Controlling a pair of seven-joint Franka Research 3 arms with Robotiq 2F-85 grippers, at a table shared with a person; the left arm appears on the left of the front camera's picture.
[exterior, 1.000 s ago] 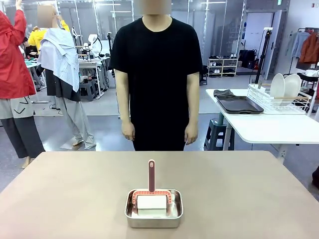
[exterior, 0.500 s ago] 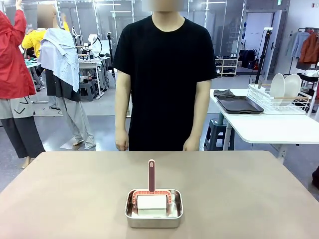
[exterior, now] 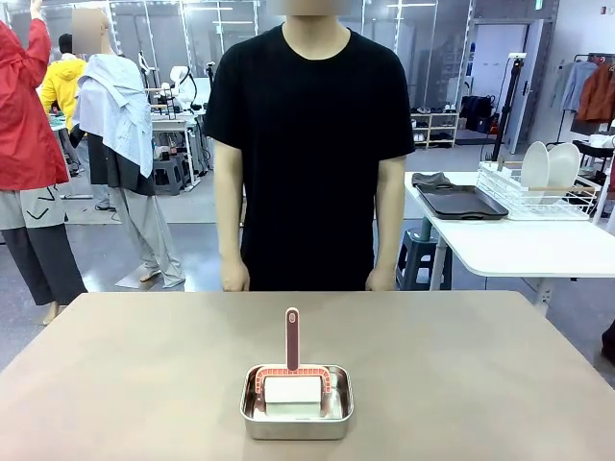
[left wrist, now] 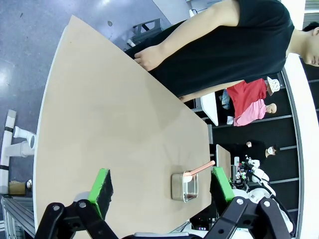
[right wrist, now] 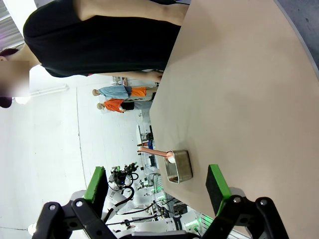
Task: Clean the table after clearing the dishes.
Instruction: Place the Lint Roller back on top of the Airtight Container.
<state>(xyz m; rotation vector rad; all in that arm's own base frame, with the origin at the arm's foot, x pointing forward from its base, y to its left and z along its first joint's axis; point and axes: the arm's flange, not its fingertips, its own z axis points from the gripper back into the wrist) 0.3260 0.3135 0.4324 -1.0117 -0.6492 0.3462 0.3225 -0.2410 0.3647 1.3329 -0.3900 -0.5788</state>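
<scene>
The taupe table is bare apart from a small steel pan near its front edge, with a white-headed cleaning tool standing in it, its reddish handle upright. The dishes stand off this table: white plates in a wire rack and dark trays on the white side table. In the left wrist view my left gripper hangs open above the table, and the pan lies farther off. My right gripper is open too, high over the table with the pan beyond it.
A person in a black T-shirt stands at the table's far edge, hands hanging by the rim. The white side table stands at the back right, with a stool under it. Other people are far off at the left.
The person has stepped up to the far edge of the table. The pan, the tool and both grippers have stayed as they were.
</scene>
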